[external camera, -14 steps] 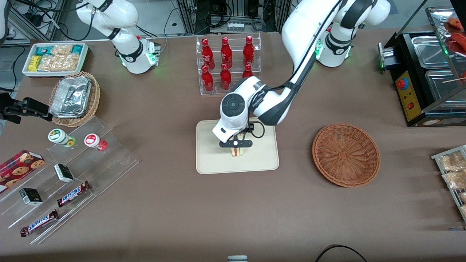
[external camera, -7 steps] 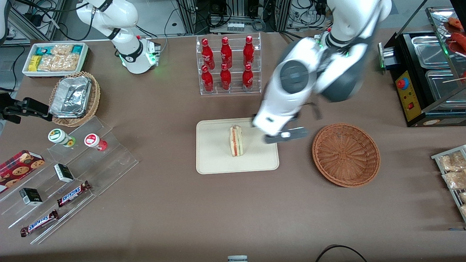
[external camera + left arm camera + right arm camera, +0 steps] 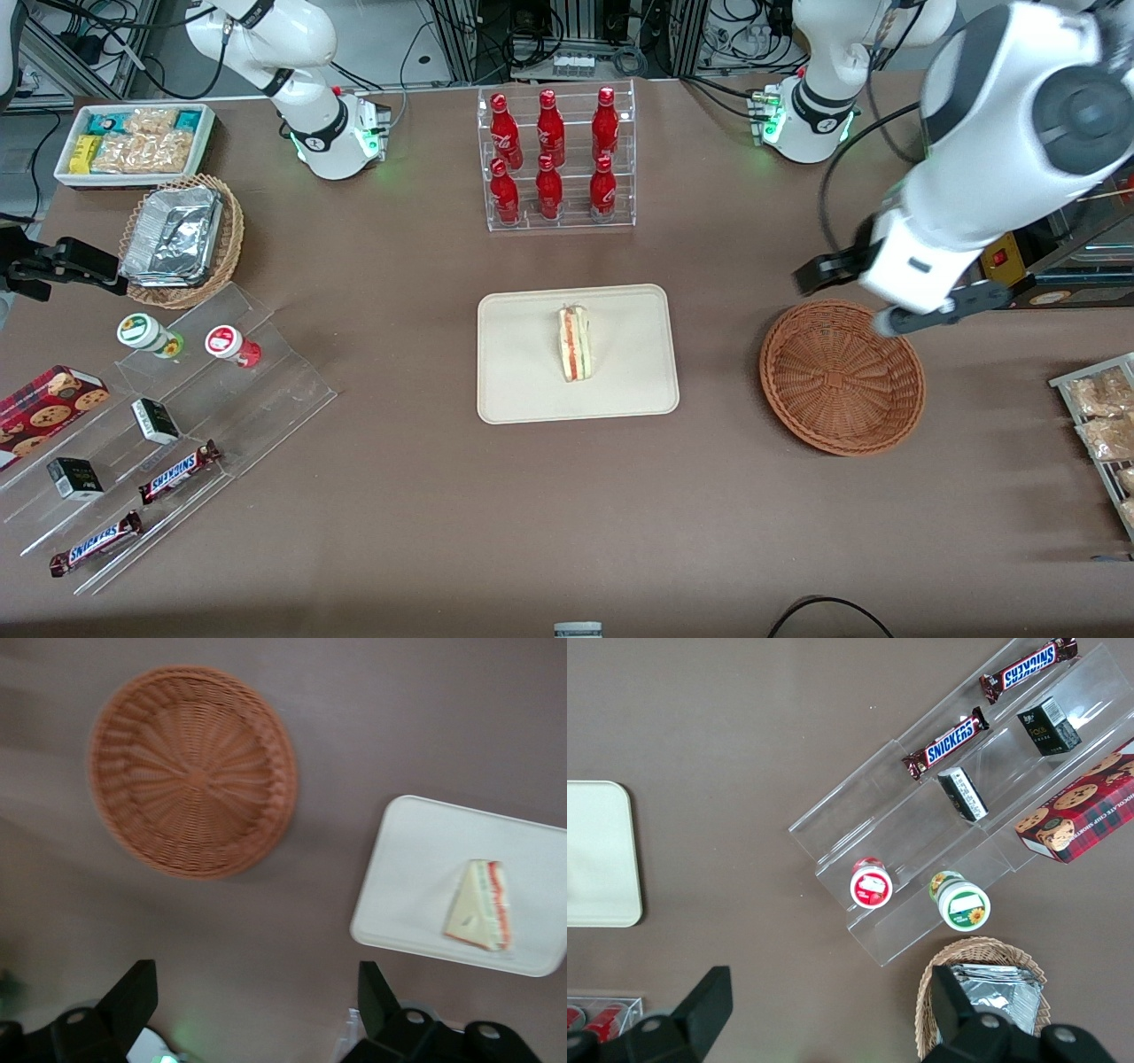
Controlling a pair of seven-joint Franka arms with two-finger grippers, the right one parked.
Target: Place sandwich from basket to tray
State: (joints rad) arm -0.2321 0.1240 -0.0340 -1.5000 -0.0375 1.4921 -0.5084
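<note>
The sandwich (image 3: 575,343), a pale wedge with orange-red and green filling, lies on the cream tray (image 3: 523,390) in the middle of the table. It also shows in the left wrist view (image 3: 481,917) on the tray (image 3: 416,877). The reddish-brown wicker basket (image 3: 842,377) sits empty toward the working arm's end; the wrist view shows it too (image 3: 192,772). My gripper (image 3: 886,297) is raised high above the basket's rim that lies farther from the front camera. It is open and empty, with its fingers (image 3: 133,997) wide apart.
A clear rack of red bottles (image 3: 554,159) stands farther from the camera than the tray. A black food warmer (image 3: 1036,195) and a snack rack (image 3: 1099,425) are at the working arm's end. Clear display steps with candy bars (image 3: 133,434) and a tan basket of foil containers (image 3: 182,239) lie toward the parked arm's end.
My gripper let go of the sandwich on the tray, rose, and swung away to above the basket. The sandwich stays on the tray.
</note>
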